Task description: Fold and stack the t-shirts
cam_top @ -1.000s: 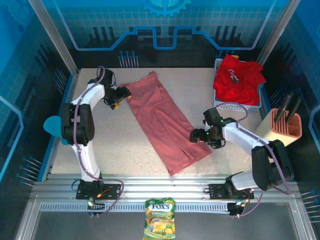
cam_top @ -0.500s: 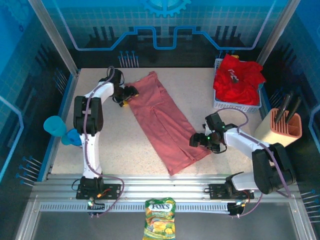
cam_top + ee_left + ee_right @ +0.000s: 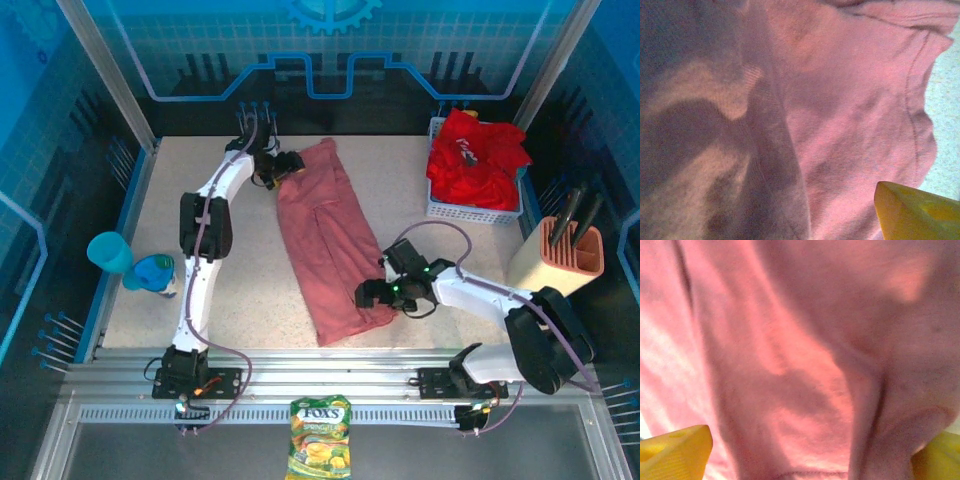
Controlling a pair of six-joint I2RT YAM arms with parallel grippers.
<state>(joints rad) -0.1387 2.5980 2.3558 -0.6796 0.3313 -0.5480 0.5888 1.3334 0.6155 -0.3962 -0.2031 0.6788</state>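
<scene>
The salmon-pink t-shirt [image 3: 320,240] lies as a long folded strip on the table [image 3: 260,285]. The left gripper [image 3: 285,166] sits at its far end, jaws spread. The right gripper [image 3: 366,296] is at its near right edge, jaws wide over the cloth. To its right, red t-shirts [image 3: 475,160] are heaped in a white basket [image 3: 470,211]

Robot laboratory test cell: a speckled tabletop [image 3: 250,290] is enclosed by blue printed wall panels [image 3: 400,50] and edged by slotted aluminium rails [image 3: 330,382].
</scene>
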